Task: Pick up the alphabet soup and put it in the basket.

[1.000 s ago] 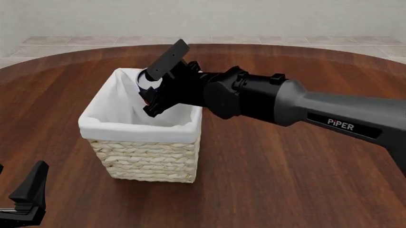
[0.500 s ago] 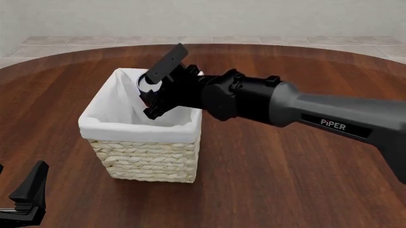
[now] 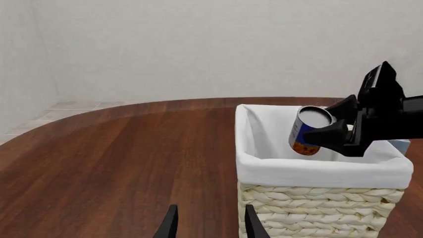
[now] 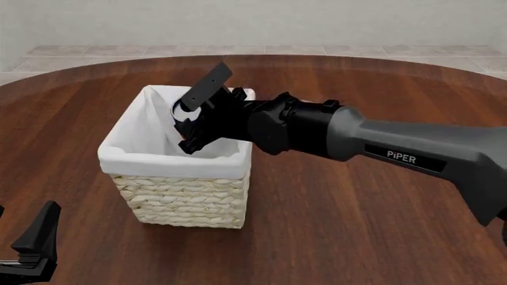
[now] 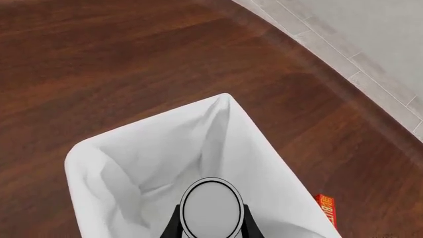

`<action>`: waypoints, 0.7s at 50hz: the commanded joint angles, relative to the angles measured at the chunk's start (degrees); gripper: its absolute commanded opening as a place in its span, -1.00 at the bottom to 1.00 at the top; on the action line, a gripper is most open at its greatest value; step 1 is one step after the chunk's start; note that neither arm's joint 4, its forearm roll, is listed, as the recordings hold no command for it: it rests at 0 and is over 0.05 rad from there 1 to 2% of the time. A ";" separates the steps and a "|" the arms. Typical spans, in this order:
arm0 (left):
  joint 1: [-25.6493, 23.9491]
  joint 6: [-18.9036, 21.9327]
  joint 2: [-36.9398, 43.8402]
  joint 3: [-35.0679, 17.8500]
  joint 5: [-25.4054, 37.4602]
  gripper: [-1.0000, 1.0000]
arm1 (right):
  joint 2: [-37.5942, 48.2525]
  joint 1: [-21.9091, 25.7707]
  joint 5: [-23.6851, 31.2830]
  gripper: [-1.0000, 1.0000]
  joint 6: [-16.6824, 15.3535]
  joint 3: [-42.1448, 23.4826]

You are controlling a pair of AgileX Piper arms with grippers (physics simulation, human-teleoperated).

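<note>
The alphabet soup [image 3: 306, 132], a small blue-labelled can with an orange band and pale top, hangs tilted above the open mouth of the basket [image 3: 317, 171]. My right gripper [image 3: 330, 124] is shut on it, one black finger on each side. The right wrist view looks along the fingers onto the can's pale top [image 5: 210, 206] and the white lining [image 5: 132, 163] beyond it. In the front view the right gripper [image 4: 194, 116] reaches over the basket [image 4: 166, 160] from the right, and the arm hides most of the can. My left gripper [image 3: 210, 225] is open and holds nothing, low near the table's front left [image 4: 28, 249].
A small red-orange box [image 5: 326, 208] lies on the wood just outside the basket. The round dark wooden table [image 4: 333, 225] spreads around the basket, with a tiled floor and pale wall behind it.
The right arm has shifted a little to the left with the can still in its gripper, staying over the basket. The left gripper has not moved.
</note>
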 commanded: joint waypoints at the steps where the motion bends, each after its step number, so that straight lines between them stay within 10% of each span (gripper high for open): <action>1: -0.01 0.01 0.00 0.00 0.00 1.00 | 0.03 0.06 -0.25 -1.00 1.36 -0.60; 35: 0.01 0.00 -0.01 0.00 0.00 1.00 | 1.35 -0.22 -0.41 -1.00 1.70 -1.22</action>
